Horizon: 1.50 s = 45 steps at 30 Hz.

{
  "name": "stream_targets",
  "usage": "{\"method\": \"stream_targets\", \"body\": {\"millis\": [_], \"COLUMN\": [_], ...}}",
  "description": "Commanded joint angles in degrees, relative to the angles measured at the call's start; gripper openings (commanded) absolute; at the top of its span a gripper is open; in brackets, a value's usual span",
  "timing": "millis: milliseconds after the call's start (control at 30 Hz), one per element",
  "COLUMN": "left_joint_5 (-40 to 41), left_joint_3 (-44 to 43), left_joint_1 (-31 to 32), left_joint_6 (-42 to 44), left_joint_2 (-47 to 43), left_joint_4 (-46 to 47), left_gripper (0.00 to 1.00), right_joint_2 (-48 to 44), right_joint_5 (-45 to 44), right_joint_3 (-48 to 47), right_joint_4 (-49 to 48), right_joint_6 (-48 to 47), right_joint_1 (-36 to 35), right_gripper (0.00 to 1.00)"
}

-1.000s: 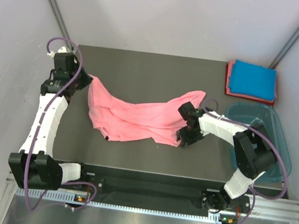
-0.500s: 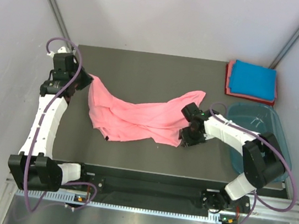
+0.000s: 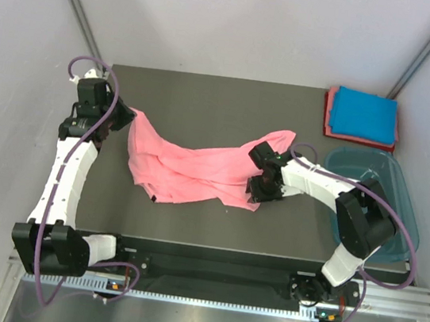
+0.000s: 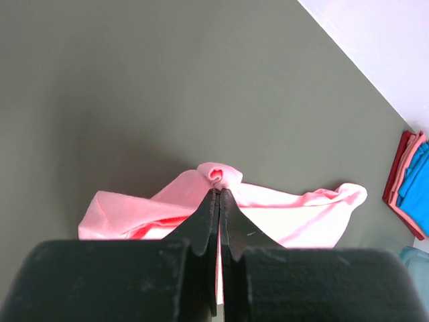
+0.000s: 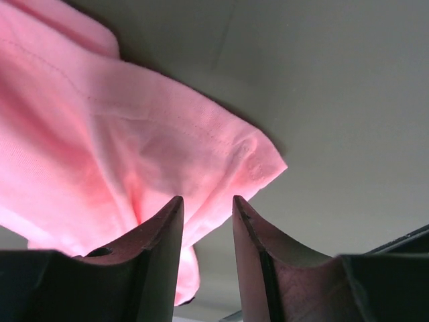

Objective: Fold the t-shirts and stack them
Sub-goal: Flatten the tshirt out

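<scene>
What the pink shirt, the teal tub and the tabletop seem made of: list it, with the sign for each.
Pink shirt: soft cloth, matte; it drapes in loose folds and shows a stitched hem.
Tub: probably plastic, translucent and slightly glossy; the dark surface shows through it.
Tabletop: hard, smooth, matte grey-olive sheet; perhaps laminate or painted board, unclear.

The left arm and the right arm are built of white link shells joined by black joint housings. A purple cable is looped along each. Black bases are bolted to a slotted aluminium rail. The left gripper is fitted with matte black fingers, tapered toward the tips.
</scene>
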<state>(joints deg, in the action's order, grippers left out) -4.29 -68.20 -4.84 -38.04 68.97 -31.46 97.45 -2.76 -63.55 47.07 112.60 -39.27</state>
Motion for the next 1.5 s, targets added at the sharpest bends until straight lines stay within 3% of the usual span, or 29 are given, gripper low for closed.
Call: {"method": "stream_targets", "body": {"millis": [0,700,833,867,933,1033,1267,1333,1400,1467], "left_joint_5": [-0.6,0.3,0.8,0.9,1.1,1.9,1.5,1.0,0.4,-1.6], "left_joint_3": [-0.3,0.2,0.4,0.5,0.5,-1.1,-10.2,-13.3,-16.2,-17.9], "left_joint_1": [-0.1,-0.1,-0.1,-0.1,0.0,-0.1,-0.1,-0.1,-0.1,-0.1], "left_joint_6": [0.0,0.2,0.2,0.2,0.3,0.9,-0.1,-1.1,-1.9,-2.7], "left_joint_2": [-2.4,-3.0,-3.0,-3.1,-3.0,-3.0,-4.3,-5.0,-5.3,-5.9], "left_joint_4": [3.7,3.6,3.9,4.0,4.0,2.5,-2.2,-3.1,-4.6,-5.3], "left_gripper": [0.0,0.0,0.0,0.0,0.0,0.0,0.0,0.0,0.0,0.0], "right_joint_2": [-0.1,1.3,0.9,0.8,0.3,-3.2,-20.0,-27.9,-35.5,-40.4], "right_joint_5": [0.0,-2.9,-4.9,-5.3,-6.6,-15.3,-40.8,-46.3,-48.6,-49.3], "right_joint_3": [0.8,6.1,7.2,7.3,7.1,3.9,-8.2,-8.6,-9.0,-8.9], "right_joint_4": [-0.4,-6.2,-6.0,-6.0,-4.6,2.9,15.9,10.9,6.7,-2.3], "right_joint_6": [3.2,1.0,0.8,0.5,-0.2,-3.3,-21.0,-32.5,-39.8,-52.7], "right_joint_1": [-0.8,2.9,3.4,3.6,3.9,3.9,3.9,3.9,3.9,4.0], "right_gripper": [0.36,0.34,0.25,0.12,0.01,0.0,0.0,0.0,0.0,0.0]}}
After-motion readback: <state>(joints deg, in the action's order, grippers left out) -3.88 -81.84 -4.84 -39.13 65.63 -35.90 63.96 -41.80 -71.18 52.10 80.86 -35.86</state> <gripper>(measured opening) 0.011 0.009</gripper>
